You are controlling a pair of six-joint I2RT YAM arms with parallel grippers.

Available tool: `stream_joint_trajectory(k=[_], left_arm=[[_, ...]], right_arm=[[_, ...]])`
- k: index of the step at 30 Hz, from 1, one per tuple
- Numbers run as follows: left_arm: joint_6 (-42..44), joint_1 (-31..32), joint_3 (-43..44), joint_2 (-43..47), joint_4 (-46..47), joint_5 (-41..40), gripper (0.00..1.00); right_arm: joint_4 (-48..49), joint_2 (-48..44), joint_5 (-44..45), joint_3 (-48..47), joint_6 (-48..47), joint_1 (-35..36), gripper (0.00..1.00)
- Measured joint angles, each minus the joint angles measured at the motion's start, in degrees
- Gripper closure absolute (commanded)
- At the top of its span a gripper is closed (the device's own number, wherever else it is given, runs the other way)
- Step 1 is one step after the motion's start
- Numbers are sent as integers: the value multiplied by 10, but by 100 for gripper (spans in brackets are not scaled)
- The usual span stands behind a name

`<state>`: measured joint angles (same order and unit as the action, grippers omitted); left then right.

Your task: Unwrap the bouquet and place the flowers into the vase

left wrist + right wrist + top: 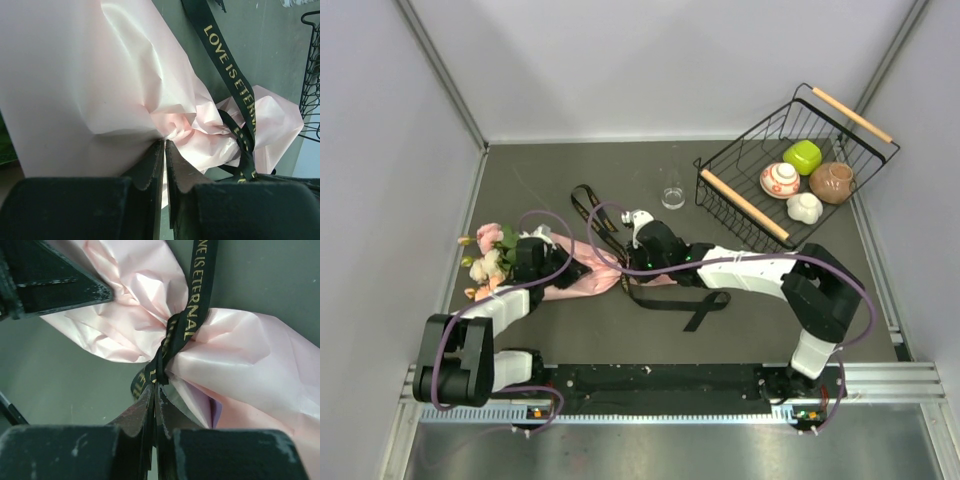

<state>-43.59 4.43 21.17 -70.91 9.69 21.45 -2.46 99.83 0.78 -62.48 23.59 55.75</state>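
The bouquet lies on the dark table at the left, its flowers pointing at the left wall. The pink paper is bunched under a black ribbon with gold letters. My left gripper sits at the flower end, its jaws almost together and pinching a crease of the paper at the tips. My right gripper is shut on the ribbon just below its knot. The vase, small and of clear glass, stands upright behind the bouquet.
A black wire basket with wooden handles stands at the back right. It holds a green cup, a patterned bowl, a brown pot and a white piece. Loose ribbon loops trail to the back left and the front right. Grey walls close in the left and right sides.
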Motion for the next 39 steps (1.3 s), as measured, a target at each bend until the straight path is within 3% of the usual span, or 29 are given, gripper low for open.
stream_joint_trajectory(k=[17,31,39], left_arm=[[2,-4,0,-10,3,3,89],[2,-7,0,-12,3,4,90],[2,-7,0,-14,3,4,90]], right_arm=[[59,-114,-55,51,-33,0,100],[23,-266,-11,49,-53,0,100],[-35,-315,38,-3,-87,0,100]])
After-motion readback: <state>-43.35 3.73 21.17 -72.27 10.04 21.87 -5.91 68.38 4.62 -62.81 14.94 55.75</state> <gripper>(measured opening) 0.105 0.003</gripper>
